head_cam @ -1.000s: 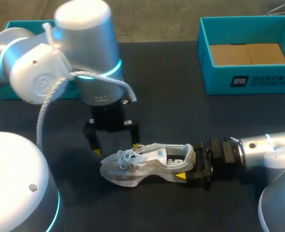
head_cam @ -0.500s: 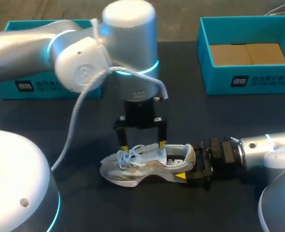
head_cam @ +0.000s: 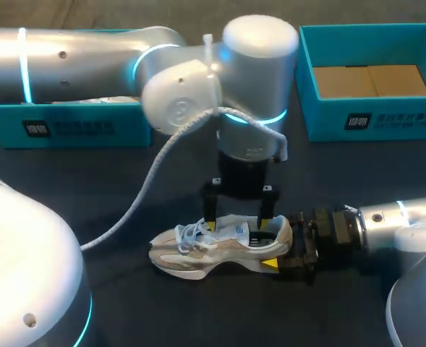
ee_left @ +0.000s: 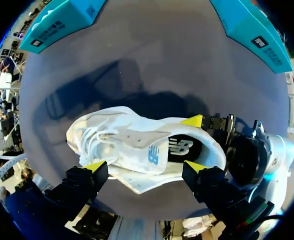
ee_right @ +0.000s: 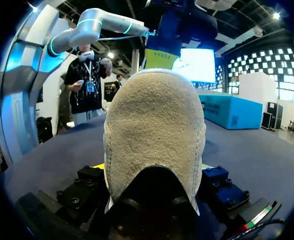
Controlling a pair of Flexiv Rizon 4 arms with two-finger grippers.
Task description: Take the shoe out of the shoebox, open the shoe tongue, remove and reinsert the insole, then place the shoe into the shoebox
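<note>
A white and beige shoe [head_cam: 205, 249] stands upright on the dark table, toe to the left. My right gripper [head_cam: 291, 253] lies low at the heel and is shut on it, one finger on each side. In the right wrist view the suede heel [ee_right: 154, 130] fills the gap between the fingers [ee_right: 89, 180]. My left gripper [head_cam: 237, 219] hangs open just above the shoe's mouth, its yellow tips apart along the shoe's length. From the left wrist the shoe [ee_left: 132, 147] lies under my left gripper [ee_left: 146, 167], with the right gripper [ee_left: 236, 150] at the heel end.
The open teal shoebox [head_cam: 343, 119] with a cardboard insert stands at the back right. A second teal box part [head_cam: 68, 126] sits at the back left, partly behind my left arm. A white cable loops from the left arm down toward the table.
My left arm has swung right, bringing its open gripper from behind the laces to over the shoe's mouth. The right gripper and the shoe have stayed put.
</note>
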